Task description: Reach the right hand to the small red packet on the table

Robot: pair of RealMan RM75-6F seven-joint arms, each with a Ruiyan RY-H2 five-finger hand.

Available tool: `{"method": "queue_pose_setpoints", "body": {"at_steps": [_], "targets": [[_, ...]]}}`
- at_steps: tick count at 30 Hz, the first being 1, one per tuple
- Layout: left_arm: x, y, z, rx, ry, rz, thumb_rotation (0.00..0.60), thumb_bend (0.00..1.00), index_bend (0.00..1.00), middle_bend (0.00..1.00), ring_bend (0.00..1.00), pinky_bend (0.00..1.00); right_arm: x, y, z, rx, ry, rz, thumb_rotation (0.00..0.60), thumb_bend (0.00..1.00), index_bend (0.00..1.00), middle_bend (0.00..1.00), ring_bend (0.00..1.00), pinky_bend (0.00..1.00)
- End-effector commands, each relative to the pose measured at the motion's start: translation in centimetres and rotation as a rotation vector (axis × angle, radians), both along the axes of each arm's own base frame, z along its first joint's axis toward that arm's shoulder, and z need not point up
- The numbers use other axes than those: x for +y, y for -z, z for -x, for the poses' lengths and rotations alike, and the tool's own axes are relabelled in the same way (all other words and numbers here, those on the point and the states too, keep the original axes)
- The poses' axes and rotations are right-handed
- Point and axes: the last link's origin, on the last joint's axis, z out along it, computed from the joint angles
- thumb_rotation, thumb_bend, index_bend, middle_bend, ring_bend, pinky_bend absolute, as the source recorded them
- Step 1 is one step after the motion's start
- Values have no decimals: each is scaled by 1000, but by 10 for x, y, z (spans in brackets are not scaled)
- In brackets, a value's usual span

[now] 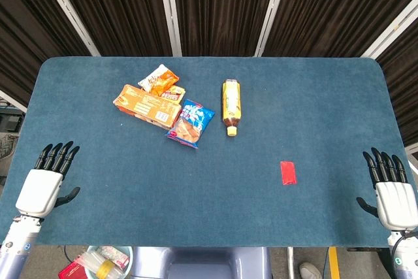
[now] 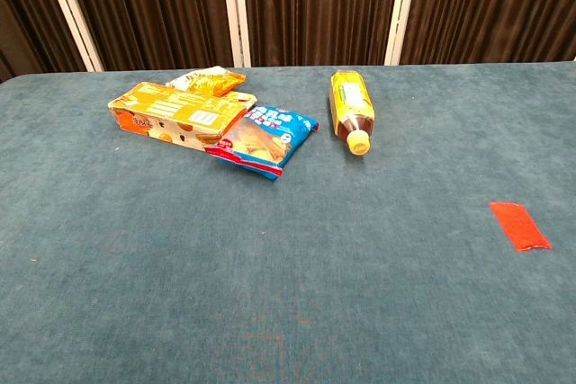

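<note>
A small flat red packet (image 1: pixel 288 172) lies on the blue table, right of centre and toward the near edge; the chest view shows the packet (image 2: pixel 519 224) at its far right. My right hand (image 1: pixel 391 189) hovers open at the table's near right corner, fingers spread and pointing away from me, well to the right of the packet and holding nothing. At the near left corner my left hand (image 1: pixel 46 183) is likewise open and empty. Neither hand appears in the chest view.
A lying yellow bottle (image 1: pixel 231 105) rests behind the packet. Left of it sit a blue snack bag (image 1: pixel 191 123), an orange box (image 1: pixel 147 105) and an orange snack bag (image 1: pixel 159 80). Dark curtains stand behind the blue table (image 1: pixel 326 96).
</note>
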Motion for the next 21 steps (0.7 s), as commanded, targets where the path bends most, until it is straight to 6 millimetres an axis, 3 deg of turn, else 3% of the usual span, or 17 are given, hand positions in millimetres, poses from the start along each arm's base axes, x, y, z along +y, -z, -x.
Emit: {"method": "queue_pose_setpoints", "body": {"at_steps": [1,6,8,10,15,16,21], "targets": [[0,0,0,-1,0,0,600,211,0,0,0,0,0,0,0,0,1,-1,600,0,0,0,0,0],[0,0,-1,-5,9,-2,600,212,0,0,0,0,-1,1,0,1,-1,-4,600,0,18,0,0,0],[0,0,-2,-10,19,-8,600,213,0,0,0,0,-2,3,0,4,-2,-12,600,0,130,0,0,0],[0,0,-3,-14,28,-11,600,213,0,0,0,0,-3,8,-2,6,-19,-24,600,3,304,0,0,0],[-3,1,-4,-23,43,-5,600,212,0,0,0,0,-8,48,-7,-6,-87,-130,600,93,471,0,0,0],[-3,1,-5,-22,49,-1,600,213,0,0,0,0,-10,62,-5,1,-92,-173,600,106,487,0,0,0],[-2,4,-5,-15,55,17,600,212,0,0,0,0,-15,96,1,30,-83,-245,600,135,509,0,0,0]]}}
